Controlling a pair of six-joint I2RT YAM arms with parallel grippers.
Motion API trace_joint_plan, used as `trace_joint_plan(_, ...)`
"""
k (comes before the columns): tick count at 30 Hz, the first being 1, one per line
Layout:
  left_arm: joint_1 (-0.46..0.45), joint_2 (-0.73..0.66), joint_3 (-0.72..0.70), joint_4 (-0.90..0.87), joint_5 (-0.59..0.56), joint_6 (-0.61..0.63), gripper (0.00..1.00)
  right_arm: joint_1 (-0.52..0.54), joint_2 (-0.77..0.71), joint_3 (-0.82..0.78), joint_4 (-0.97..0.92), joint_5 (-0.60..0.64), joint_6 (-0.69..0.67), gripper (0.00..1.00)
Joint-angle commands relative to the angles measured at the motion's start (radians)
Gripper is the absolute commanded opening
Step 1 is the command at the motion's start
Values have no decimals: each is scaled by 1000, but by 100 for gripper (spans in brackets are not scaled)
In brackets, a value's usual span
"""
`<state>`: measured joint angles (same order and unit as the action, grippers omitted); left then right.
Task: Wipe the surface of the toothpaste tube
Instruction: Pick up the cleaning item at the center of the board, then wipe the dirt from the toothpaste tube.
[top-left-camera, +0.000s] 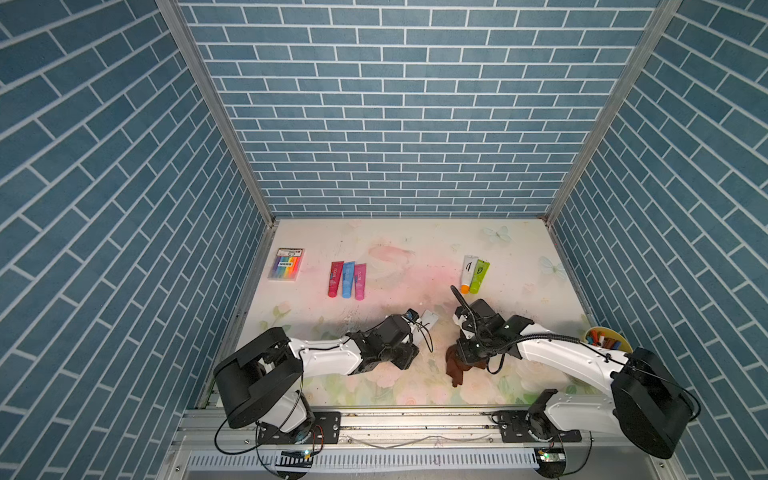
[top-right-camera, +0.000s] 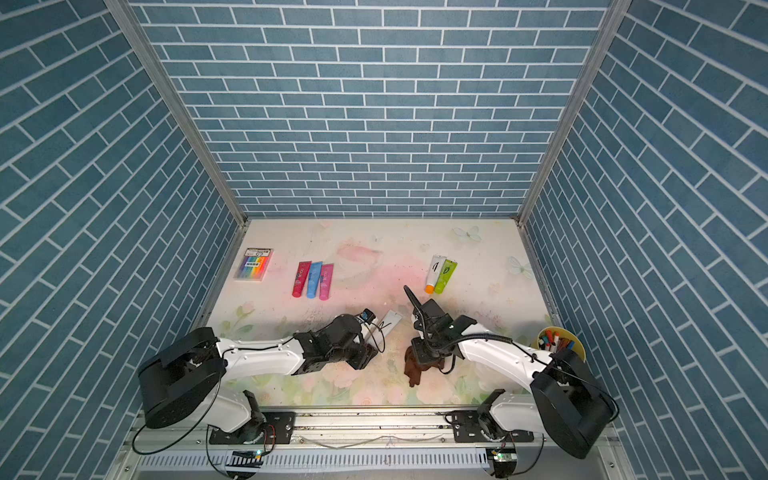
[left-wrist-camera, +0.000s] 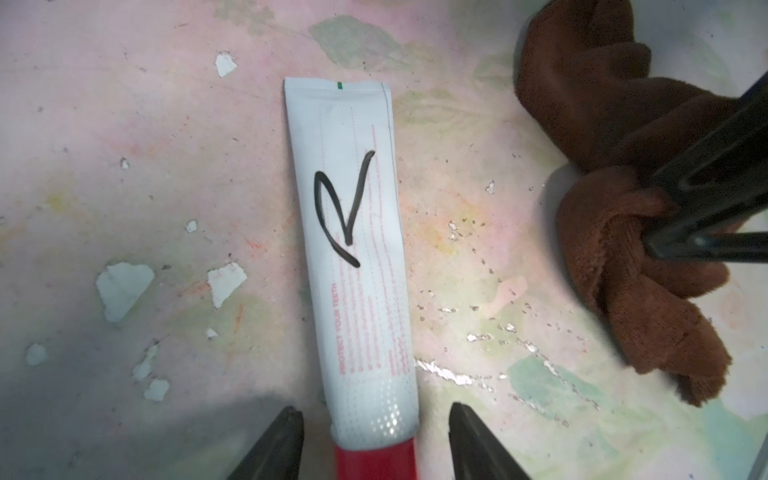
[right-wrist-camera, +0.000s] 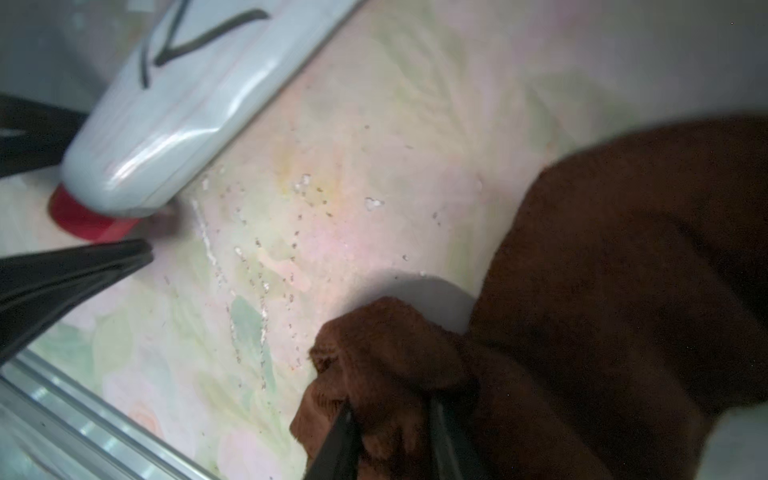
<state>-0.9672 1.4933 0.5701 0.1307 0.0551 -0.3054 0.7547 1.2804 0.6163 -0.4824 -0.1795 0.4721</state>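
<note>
The white toothpaste tube (left-wrist-camera: 353, 257) with a red cap lies flat on the floral tabletop and carries a black marker scribble. It also shows in both top views (top-left-camera: 430, 319) (top-right-camera: 390, 321) and in the right wrist view (right-wrist-camera: 199, 95). My left gripper (left-wrist-camera: 374, 409) is open, with a jaw on each side of the tube's cap end and a gap at both sides. My right gripper (right-wrist-camera: 390, 409) is shut on a bunched brown cloth (right-wrist-camera: 602, 270), which rests on the table to the right of the tube (top-left-camera: 457, 372). Cloth and tube are apart.
Red, blue and pink tubes (top-left-camera: 347, 279) lie in a row at the back left, beside a marker pack (top-left-camera: 288, 264). A white tube and a green tube (top-left-camera: 474, 274) lie at the back right. A yellow bowl (top-left-camera: 621, 337) of markers stands by the right wall.
</note>
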Motion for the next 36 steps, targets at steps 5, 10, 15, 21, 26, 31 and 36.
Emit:
trace_joint_plan(5, -2, -12, -31, 24, 31, 7, 37, 5, -110, 9, -29, 71, 26, 0)
trace_joint_plan(10, -2, -13, -37, 39, 53, 20, 30, 6, -180, 65, 2, 86, 10, 0)
trace_joint_plan(15, -3, -23, -44, 50, 69, 26, 25, 8, -11, 117, 140, 46, -6, 0)
trace_joint_plan(21, -14, -17, -41, 52, 69, 34, 19, 13, 226, 172, 272, 41, -23, 0)
trace_joint_plan(26, -29, 8, -21, 43, 67, 45, 14, 29, 311, 210, 351, 8, -14, 0)
trace_joint_plan(31, -35, 36, -7, 36, 61, 46, 9, 55, 388, 221, 441, -120, 20, 0)
trace_joint_plan(36, -38, 36, -7, 37, 53, 46, 6, 145, 434, 177, 552, -227, 64, 0)
